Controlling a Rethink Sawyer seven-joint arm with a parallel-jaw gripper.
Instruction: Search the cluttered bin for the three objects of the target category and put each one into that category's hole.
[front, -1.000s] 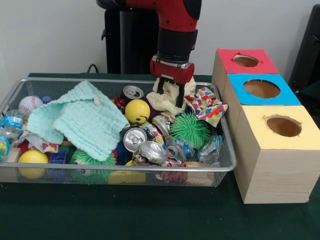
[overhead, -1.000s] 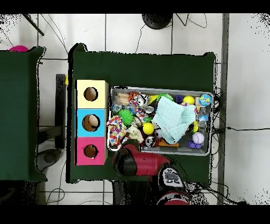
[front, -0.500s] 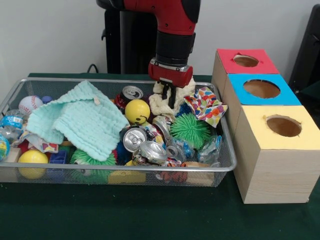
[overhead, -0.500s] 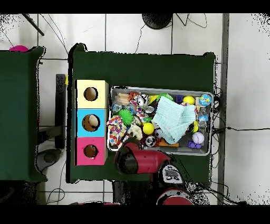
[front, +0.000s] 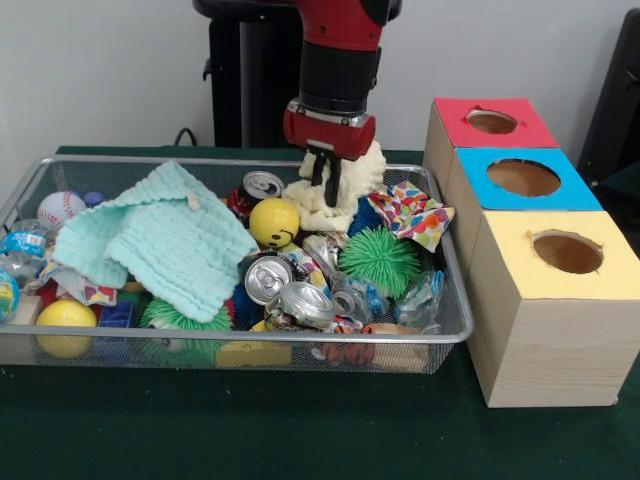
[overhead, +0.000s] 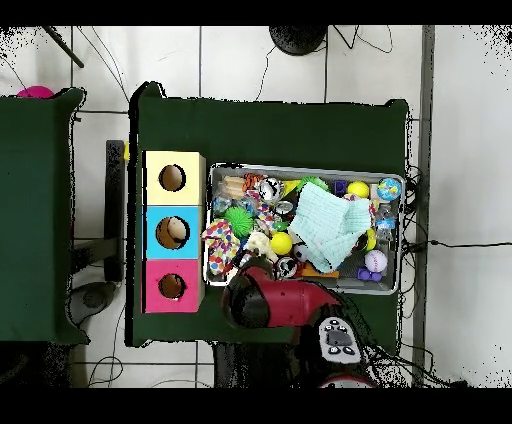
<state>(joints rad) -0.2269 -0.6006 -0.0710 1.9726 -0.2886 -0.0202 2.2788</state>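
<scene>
Gripper (front: 325, 180) sits over the far side of the bin (front: 250, 335), jaws closed on a cream cloth (front: 345, 195). The cloth bunches round the fingers & hangs just below them, its lower folds touching or only just clear of the clutter; can't tell which. Front view shows the dark fingers pinched together w/ fabric on both sides, so the grip looks firm.

Cloth is the likely target type: a second one, mint knit cloth (front: 160, 240), lies spread over the bin's other half, and a patterned cloth (front: 412, 215) rests against the bin's end by the boxes. That makes three, judged by look only.

Key relation: the boxes stand in a row just beside the bin's end, off to the side of the gripper, not ahead of it. Red box (front: 490, 122) is nearest the arm, blue box (front: 522, 178) in the middle, yellow box (front: 565, 250) farthest. In the overhead view the blue box's hole (overhead: 172, 232) seems to hold sthg pale already, so blue is prob. the cloth hole; a guess.

Next move, as I judge it: lift straight up till the hanging folds clear the bin rim & the patterned cloth, then go sideways over the blue hole. Risk: trailing fabric snags on the spiky green ball (front: 380, 260) or drapes over the box edge instead of dropping in.
</scene>
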